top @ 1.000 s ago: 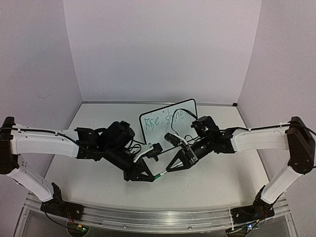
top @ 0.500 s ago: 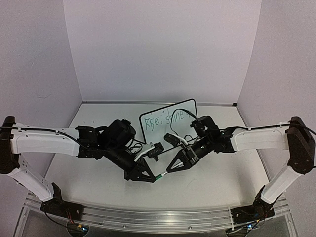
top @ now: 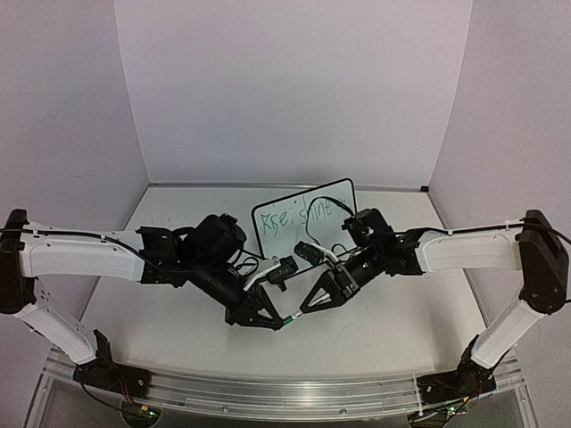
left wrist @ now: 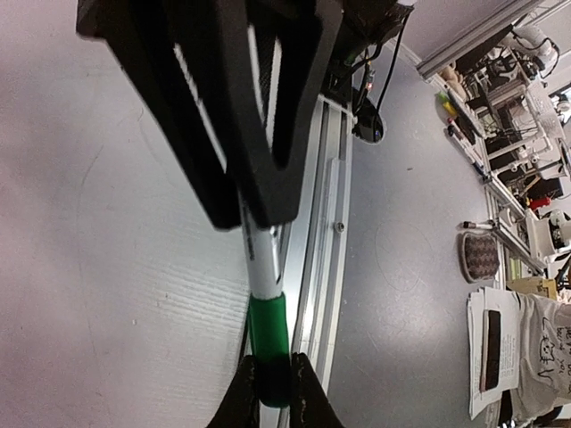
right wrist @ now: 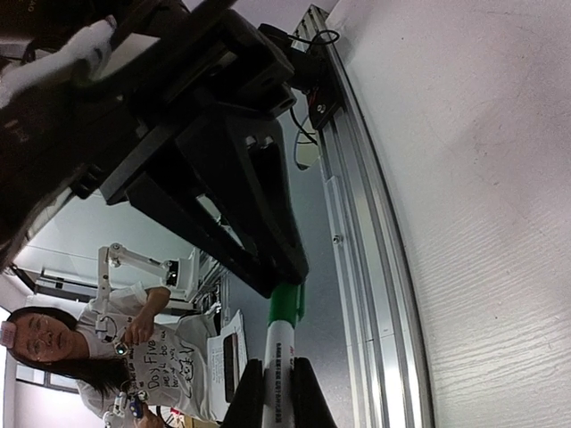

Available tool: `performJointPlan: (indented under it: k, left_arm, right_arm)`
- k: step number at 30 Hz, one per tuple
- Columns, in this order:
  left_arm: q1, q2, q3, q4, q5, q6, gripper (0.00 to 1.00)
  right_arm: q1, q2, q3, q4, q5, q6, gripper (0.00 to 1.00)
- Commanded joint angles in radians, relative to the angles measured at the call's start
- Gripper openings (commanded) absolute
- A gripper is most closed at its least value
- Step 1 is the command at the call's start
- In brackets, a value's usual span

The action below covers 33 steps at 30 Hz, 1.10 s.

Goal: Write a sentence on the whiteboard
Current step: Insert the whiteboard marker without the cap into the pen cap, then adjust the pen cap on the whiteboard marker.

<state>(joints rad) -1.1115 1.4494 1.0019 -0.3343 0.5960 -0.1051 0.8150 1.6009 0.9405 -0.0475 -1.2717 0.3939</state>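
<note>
The whiteboard point(top: 317, 234) stands tilted at the back middle of the table. The green sentence point(top: 300, 215) runs along its top, partly hidden by the right arm. The marker pen point(top: 292, 316) is held between both grippers, low over the table in front of the board. My left gripper point(top: 282, 322) is shut on the pen's green cap point(left wrist: 268, 334); its fingertips point(left wrist: 239, 403) pinch the cap's end. My right gripper point(top: 303, 310) is shut on the pen's white body point(right wrist: 279, 361), with the green cap point(right wrist: 287, 301) pointing into the left gripper's black fingers point(right wrist: 254, 214).
An aluminium rail point(top: 285, 390) runs along the table's front edge, just below the grippers. Lilac walls close in the back and both sides. Cables loop round both wrists near the board. A person point(right wrist: 53, 343) stands beyond the table.
The left gripper has shifted slightly to the right, toward the right gripper. Less of the marker shows between them. The board has not moved.
</note>
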Motion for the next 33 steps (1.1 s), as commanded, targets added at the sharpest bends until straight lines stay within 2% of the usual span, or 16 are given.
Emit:
performJointPlan:
  k: [1, 8, 14, 16, 18, 23, 27, 33]
  left_arm:
    - [-0.003, 0.004, 0.127, 0.388, -0.002, 0.038, 0.00]
    - [-0.002, 0.004, 0.147, 0.376, 0.007, 0.049, 0.00]
    - [-0.002, -0.039, 0.138, 0.237, -0.023, 0.066, 0.02]
    - [-0.002, -0.063, 0.126, 0.161, -0.049, 0.071, 0.10]
    - [-0.002, -0.088, 0.107, 0.096, -0.076, 0.072, 0.28]
    - [-0.002, -0.159, 0.057, -0.051, -0.182, 0.070, 0.60]
    - [-0.002, -0.169, 0.043, -0.141, -0.235, 0.079, 0.76]
    - [-0.004, -0.130, 0.059, -0.177, -0.291, 0.101, 0.86]
  right_arm:
    - [0.065, -0.004, 0.053, 0.075, -0.057, -0.015, 0.00]
    - [0.078, -0.008, 0.058, 0.074, -0.046, -0.018, 0.00]
    - [0.077, -0.017, 0.060, 0.071, 0.031, -0.012, 0.00]
    - [0.073, -0.019, 0.062, 0.071, 0.076, -0.008, 0.00]
    - [0.064, -0.021, 0.064, 0.069, 0.105, 0.000, 0.00]
    - [0.042, -0.036, 0.069, 0.065, 0.177, 0.025, 0.00]
    - [0.038, -0.040, 0.081, 0.055, 0.240, 0.057, 0.00]
    - [0.038, -0.045, 0.103, 0.049, 0.258, 0.092, 0.00]
